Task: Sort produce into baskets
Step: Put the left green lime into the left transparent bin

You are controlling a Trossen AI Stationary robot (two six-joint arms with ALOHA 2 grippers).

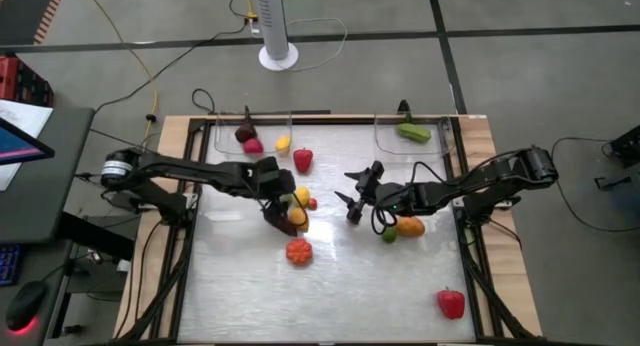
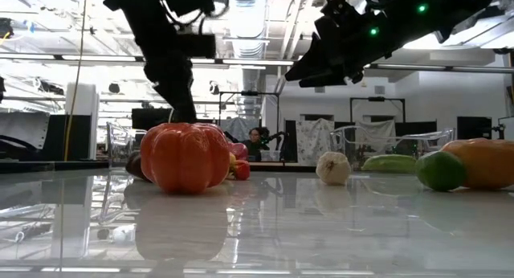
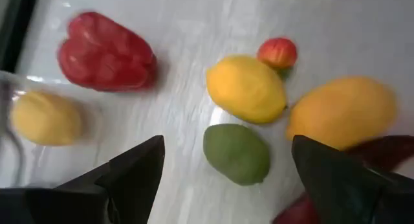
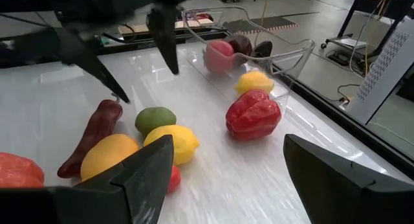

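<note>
A: While over the fruit cluster by the left basket [image 1: 250,134], left gripper [image 1: 281,214] hung fingers spread wide, nothing held. Sat above lime [image 3: 237,153], lemon [image 3: 246,88] just beyond.

B: Right side?

A: Right gripper [image 1: 352,194] hovered between left basket and right basket [image 1: 385,141], fingers wide apart, gripped nothing.

B: Produce?

A: Left basket held eggplant [image 1: 244,132], pink fruit [image 1: 254,145], small yellow fruit [image 1: 283,142]; red pepper [image 1: 302,160] lay just outside its corner. Cucumber [image 1: 413,132] in right basket. Orange tomato [image 1: 298,251] lay well away from left basket.
</note>
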